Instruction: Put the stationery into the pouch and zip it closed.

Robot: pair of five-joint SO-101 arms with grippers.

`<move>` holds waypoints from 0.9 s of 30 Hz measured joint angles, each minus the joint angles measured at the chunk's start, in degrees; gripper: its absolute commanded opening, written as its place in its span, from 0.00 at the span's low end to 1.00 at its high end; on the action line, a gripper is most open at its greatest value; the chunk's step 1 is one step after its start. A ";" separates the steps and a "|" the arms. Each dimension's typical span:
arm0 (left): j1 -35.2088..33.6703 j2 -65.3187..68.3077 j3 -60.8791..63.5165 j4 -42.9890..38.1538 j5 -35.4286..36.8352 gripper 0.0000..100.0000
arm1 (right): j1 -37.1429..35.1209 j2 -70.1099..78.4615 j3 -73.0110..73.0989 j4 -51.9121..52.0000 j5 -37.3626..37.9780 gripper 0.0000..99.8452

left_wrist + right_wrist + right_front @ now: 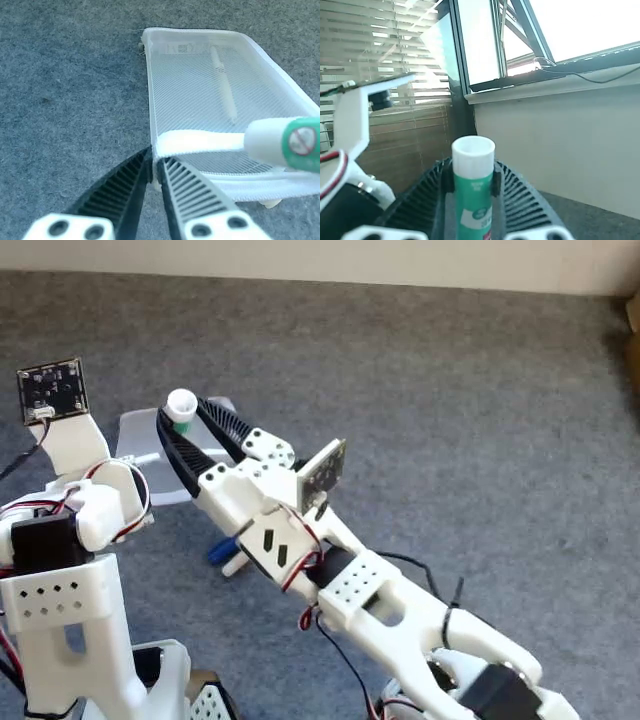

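Green glue stick [472, 200] clamped in right claw [471, 172], near pouch [200, 90] mouth. Left claw [154, 162] narrow, pinching lip. Risk: pinch slips, mouth sags, stick misses.

The pouch [200, 90], upper right in the left wrist view, is fine white mesh, translucent with a soft sheen. The glue stick [472, 200] is smooth, glossy plastic. The fingers [120, 195] are matt black ribbed plastic. The table [60, 90] has a rough grey felt-like covering.
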 measured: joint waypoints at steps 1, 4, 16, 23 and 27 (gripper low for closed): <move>0.00 0.00 0.00 0.00 0.00 0.01 | 0.00 0.18 0.53 -1.05 0.00 0.00; 0.00 0.00 0.00 0.00 0.00 0.01 | 0.00 0.18 1.67 -3.08 0.00 0.00; 0.00 0.00 0.00 0.00 0.00 0.01 | -3.16 -11.43 10.73 -3.69 0.00 0.00; 0.00 0.00 0.00 0.00 0.00 0.01 | -4.40 -5.01 11.34 -3.69 0.18 0.00; -0.09 0.18 0.09 0.00 0.00 0.01 | -4.40 1.32 10.46 -5.80 0.18 0.00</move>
